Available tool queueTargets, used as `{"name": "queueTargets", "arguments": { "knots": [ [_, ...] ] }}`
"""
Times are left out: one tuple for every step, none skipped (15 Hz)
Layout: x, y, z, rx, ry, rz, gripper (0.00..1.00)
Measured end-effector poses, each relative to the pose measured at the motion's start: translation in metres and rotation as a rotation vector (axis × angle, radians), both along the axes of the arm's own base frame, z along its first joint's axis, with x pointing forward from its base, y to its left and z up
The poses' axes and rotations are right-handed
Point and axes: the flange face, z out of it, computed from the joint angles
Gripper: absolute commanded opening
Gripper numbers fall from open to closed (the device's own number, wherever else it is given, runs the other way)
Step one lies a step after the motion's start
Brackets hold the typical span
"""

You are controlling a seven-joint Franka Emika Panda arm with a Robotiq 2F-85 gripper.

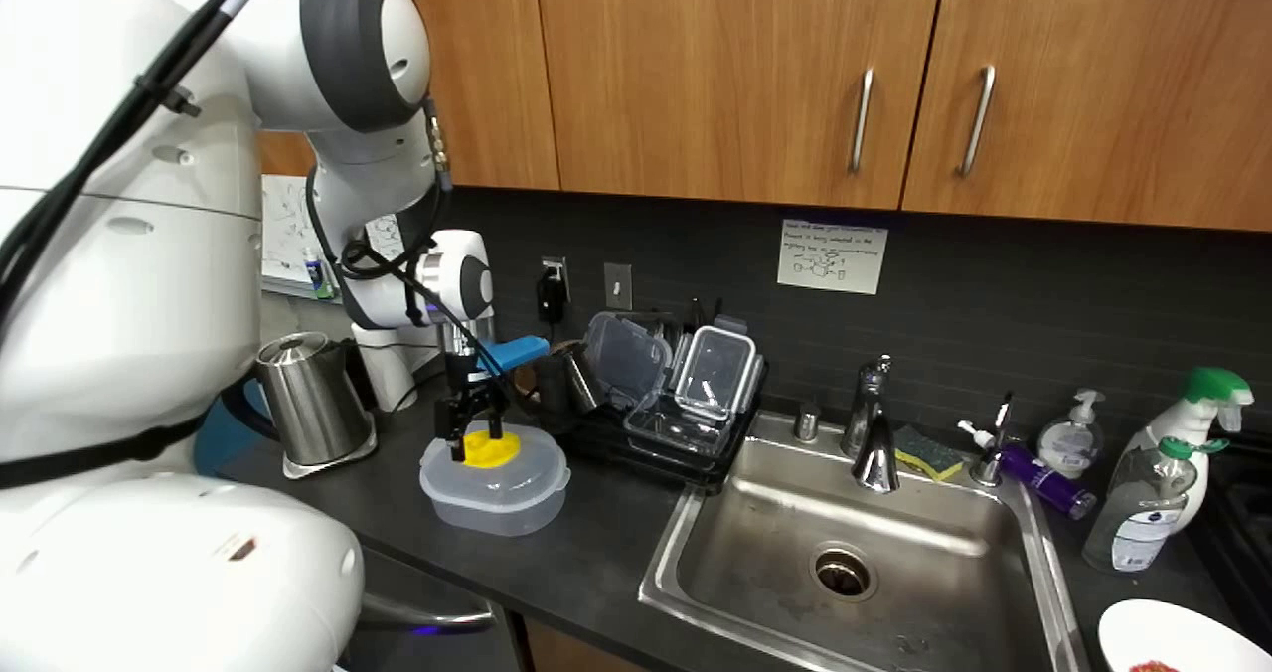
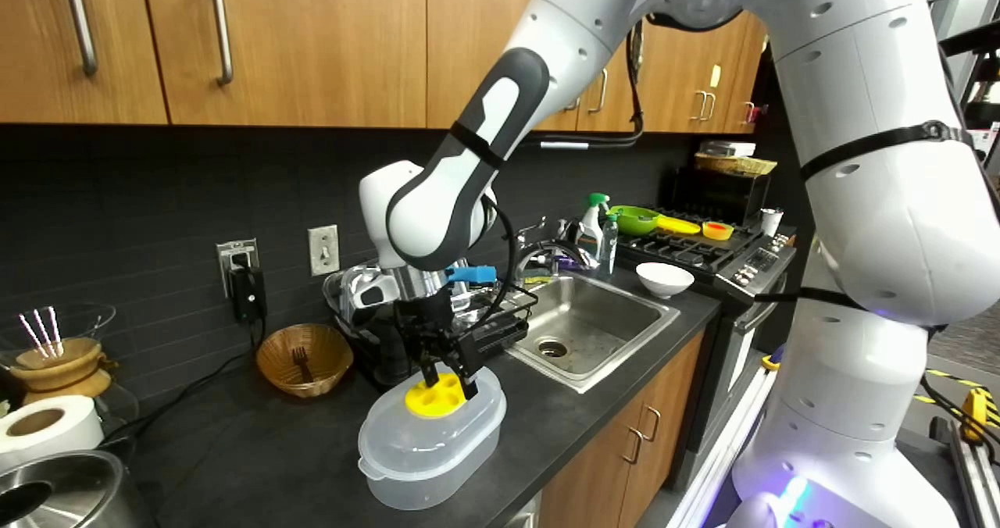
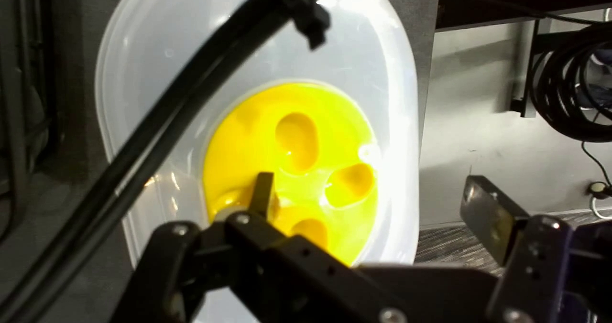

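Got my gripper (image 2: 450,384) spread wide at the yellow disc (image 3: 301,184) on the tub lid (image 2: 406,442). Seems I'm lining up; contact's hard to judge, so next move needs gentle centering.

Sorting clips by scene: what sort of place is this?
A kitchen, possibly an office or lab kitchenette: a steel sink is set into a dark counter, a metal kettle stands there, and there's a stove.

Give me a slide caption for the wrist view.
Open gripper at a translucent container topped by a round, hollowed yellow piece, with dark cables crossing the foreground.
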Motion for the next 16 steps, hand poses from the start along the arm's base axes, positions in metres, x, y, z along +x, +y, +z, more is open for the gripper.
{"name": "queueTargets", "arguments": {
  "knots": [
    [-0.001, 0.002, 0.000, 0.001, -0.002, 0.004, 1.00],
    [-0.002, 0.004, 0.000, 0.002, -0.004, 0.009, 1.00],
    [-0.003, 0.005, 0.001, 0.002, -0.008, 0.015, 1.00],
    [-0.004, 0.007, 0.001, 0.002, -0.010, 0.020, 1.00],
    [-0.004, 0.007, 0.001, 0.002, -0.011, 0.022, 1.00],
    [-0.005, 0.008, 0.001, 0.002, -0.011, 0.023, 1.00],
    [-0.005, 0.007, 0.001, 0.002, -0.011, 0.022, 1.00],
    [-0.004, 0.007, 0.001, 0.002, -0.011, 0.021, 1.00],
    [-0.004, 0.006, 0.001, 0.002, -0.010, 0.019, 1.00],
    [-0.004, 0.005, 0.001, 0.002, -0.010, 0.016, 1.00],
    [-0.003, 0.003, 0.001, 0.002, -0.009, 0.012, 1.00],
    [-0.003, 0.001, 0.000, 0.002, -0.008, 0.008, 1.00],
    [-0.002, -0.002, 0.000, 0.001, -0.007, 0.004, 1.00],
    [-0.001, -0.004, -0.001, 0.001, -0.006, 0.000, 1.00],
    [-0.001, -0.006, -0.001, 0.001, -0.006, -0.004, 1.00],
    [0.000, -0.008, -0.001, 0.001, -0.006, -0.008, 1.00]
  ]
}}
